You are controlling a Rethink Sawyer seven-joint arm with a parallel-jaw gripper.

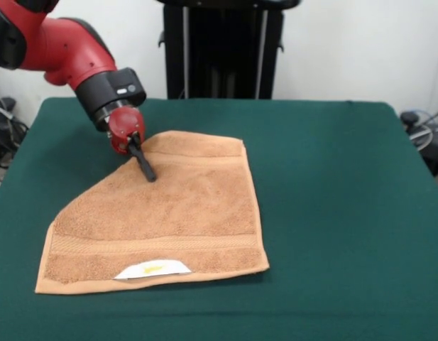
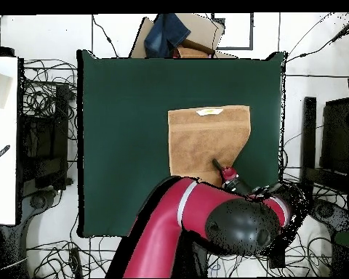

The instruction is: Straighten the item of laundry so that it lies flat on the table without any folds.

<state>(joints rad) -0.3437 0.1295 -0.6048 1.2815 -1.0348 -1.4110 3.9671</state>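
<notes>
The light orange-tan towel (image 1: 176, 213) lies near the middle of the dark green table (image 1: 332, 177). Its far left corner is folded in, leaving a diagonal edge on that side. The rest lies flat. Its white label with a yellow mark (image 1: 153, 269) is at the near hem. My gripper (image 1: 149, 172) comes down from the upper left. Its black fingers are together as one bar, and the tip touches the towel's top surface near the far left part. In the overhead view the towel (image 2: 206, 138) lies right of the table's centre with the gripper (image 2: 217, 164) at its lower edge.
The black pedestal (image 1: 222, 50) stands behind the table's far edge. In the overhead view a cardboard box with blue cloth (image 2: 179, 36) sits beyond the table's top edge. Cables lie on the floor around the table, and a white surface (image 2: 1, 138) stands at the left.
</notes>
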